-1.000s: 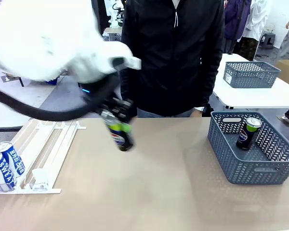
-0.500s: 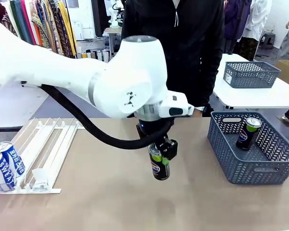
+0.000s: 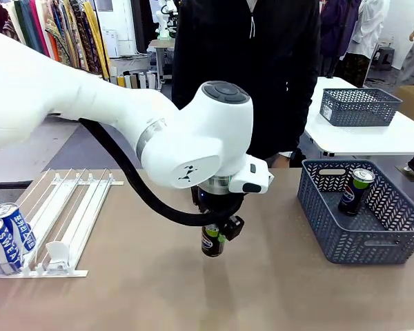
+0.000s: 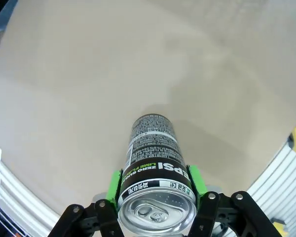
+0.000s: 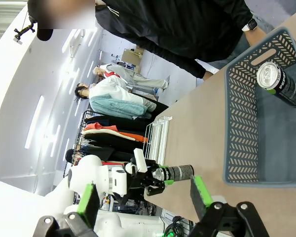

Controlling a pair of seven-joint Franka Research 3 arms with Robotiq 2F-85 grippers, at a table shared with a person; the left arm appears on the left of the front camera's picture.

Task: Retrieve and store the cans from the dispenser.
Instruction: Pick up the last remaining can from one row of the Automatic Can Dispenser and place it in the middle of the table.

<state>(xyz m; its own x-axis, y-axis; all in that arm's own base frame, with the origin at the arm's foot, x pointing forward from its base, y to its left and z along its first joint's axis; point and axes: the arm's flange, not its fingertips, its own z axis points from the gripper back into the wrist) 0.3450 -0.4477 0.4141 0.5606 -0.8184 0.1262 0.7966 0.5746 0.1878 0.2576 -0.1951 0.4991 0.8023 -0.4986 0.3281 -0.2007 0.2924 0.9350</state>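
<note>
My left gripper point(image 3: 216, 239) is shut on a black Pepsi can point(image 3: 211, 243) with a green band, held about upright low over the middle of the table. In the left wrist view its green pads point(image 4: 113, 183) clamp the can point(image 4: 155, 158) just under the silver top. At the left, the white sloped dispenser point(image 3: 63, 210) holds two blue-and-white cans point(image 3: 5, 236) at its near end. One more black can point(image 3: 356, 190) leans inside the grey basket point(image 3: 345, 238) at the right. My right gripper point(image 5: 144, 195) is open, with nothing between its fingers, looking across the table at the basket point(image 5: 239, 128).
A person in a black jacket point(image 3: 252, 69) stands at the far edge of the table. A second grey basket point(image 3: 359, 107) sits on a white table behind. Bare tabletop lies between the dispenser and the basket.
My left arm has swung from near the dispenser toward the middle of the table, carrying the black can, and has lowered it closer to the tabletop.
</note>
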